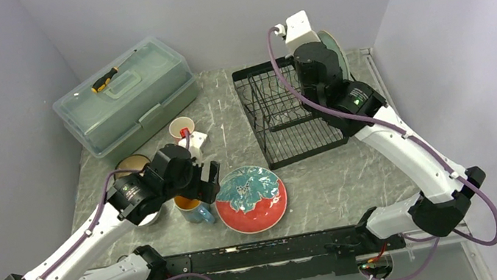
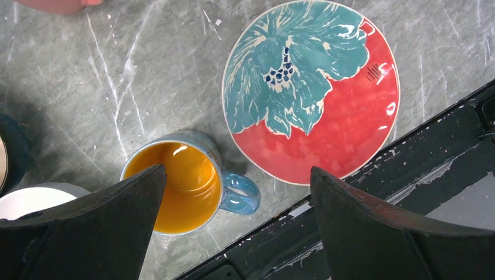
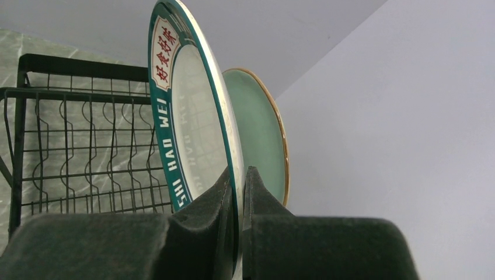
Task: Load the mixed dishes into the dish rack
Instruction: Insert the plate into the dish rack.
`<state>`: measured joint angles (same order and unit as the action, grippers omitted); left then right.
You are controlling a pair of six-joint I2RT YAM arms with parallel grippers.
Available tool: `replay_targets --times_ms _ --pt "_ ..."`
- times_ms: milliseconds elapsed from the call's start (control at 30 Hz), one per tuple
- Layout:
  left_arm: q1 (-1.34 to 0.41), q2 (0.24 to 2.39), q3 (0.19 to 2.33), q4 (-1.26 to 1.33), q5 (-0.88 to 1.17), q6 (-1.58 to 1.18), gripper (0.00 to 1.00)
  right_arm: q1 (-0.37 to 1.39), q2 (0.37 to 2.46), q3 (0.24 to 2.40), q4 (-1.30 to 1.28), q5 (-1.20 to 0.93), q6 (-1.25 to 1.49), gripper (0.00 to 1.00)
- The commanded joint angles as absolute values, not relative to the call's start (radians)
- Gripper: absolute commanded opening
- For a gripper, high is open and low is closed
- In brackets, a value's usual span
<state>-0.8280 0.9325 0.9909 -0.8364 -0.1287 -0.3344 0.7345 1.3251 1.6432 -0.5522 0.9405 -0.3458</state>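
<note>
Rack first, in the top view: dish rack (image 1: 294, 114) of black wire at the far right of the table (image 1: 355, 176), right end hidden behind the right arm's wrist, only a plate edge (image 1: 337, 49) peeping past it, which plate hard to say. Left gripper (image 1: 206, 185) over the blue mug (image 1: 192, 208), just beside the patterned plate (image 1: 250, 197); tan bowl (image 1: 132, 165) half covered by the arm; pink mug (image 1: 182, 129) further back near the green box (image 1: 125, 103), screwdriver (image 1: 105, 80) on its lid. From the left wrist: left gripper (image 2: 236, 175) spread wide, holding nothing, above the upright blue mug (image 2: 181, 192), orange inside; patterned plate (image 2: 312, 87) lying flat, a small dark stamp on its red part too small to read; white bowl (image 2: 29, 198) and pink mug (image 2: 55, 4) cut off at the edges. From the right wrist: right gripper (image 3: 238, 175) pinched tight on the rim of the upright dark-rimmed plate (image 3: 192, 116), rim lettered "SHI HAO WEI", the start hidden by a finger, plus red Chinese characters; pale green plate (image 3: 260, 134) upright just behind, lower edge hidden, so cannot tell whether seated in the dish rack (image 3: 76, 146)
</note>
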Motion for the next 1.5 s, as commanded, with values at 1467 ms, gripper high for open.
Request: replay_targets --times_ms 1467 --pt "-0.829 0.923 0.992 -0.829 -0.147 -0.334 0.99 0.621 1.246 1.455 -0.509 0.815 -0.144 0.00"
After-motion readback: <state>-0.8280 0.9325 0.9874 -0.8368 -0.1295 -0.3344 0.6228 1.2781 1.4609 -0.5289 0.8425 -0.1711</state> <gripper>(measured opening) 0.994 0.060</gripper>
